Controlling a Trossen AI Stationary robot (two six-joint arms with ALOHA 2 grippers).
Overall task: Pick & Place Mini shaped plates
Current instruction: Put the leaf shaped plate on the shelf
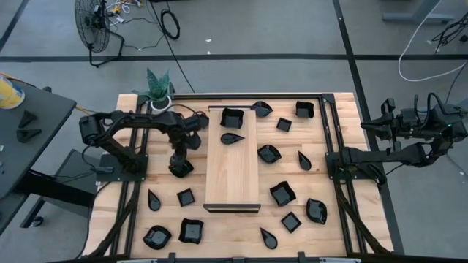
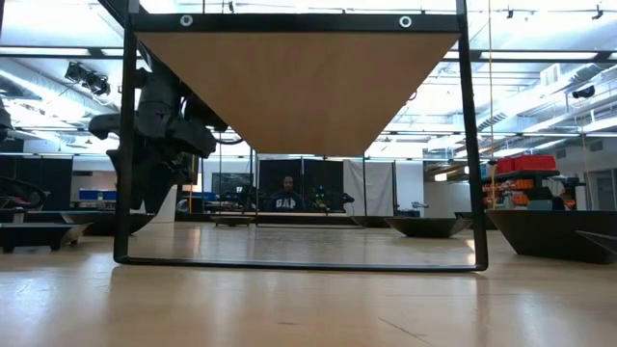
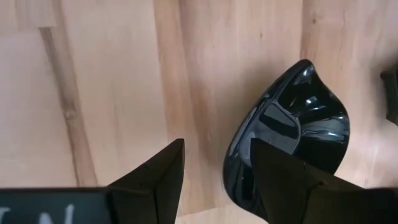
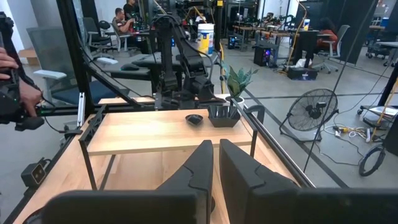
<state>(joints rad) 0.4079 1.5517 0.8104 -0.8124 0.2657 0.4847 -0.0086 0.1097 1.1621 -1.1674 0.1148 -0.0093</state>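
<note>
1. Left gripper [image 3: 214, 171] is low over the table [image 1: 241, 234], left of the board. Jaws parted to a medium gap, straddling one rim of a teardrop plate [image 3: 289, 140]: one finger [image 3: 283, 177] over the dish, the other on bare wood outside it. Nothing clamped yet.
2. Step, as I read it: closing in to pick that plate [image 1: 180, 167]. Next move calls for a little more descent, then pinching the rim wall. It's glossy and curved, so slip or a tilt on lift is the risk.
3. Right gripper [image 4: 216, 163] is parked off the table's right edge, fingers nearly together, empty.
4. Long pale wooden board [image 1: 232, 157] runs down the table's middle and looks like the drop target. It carries two plates: a square one [image 1: 232, 117] at its far end and a small teardrop [image 1: 232, 138] just below that. Remaining length bare.
5. Other mini shaped plates are scattered loose on both sides of the board, about a dozen or more, all empty.
6. White pot with green plant [image 1: 159, 93] sits at the far left corner, not involved.
</note>
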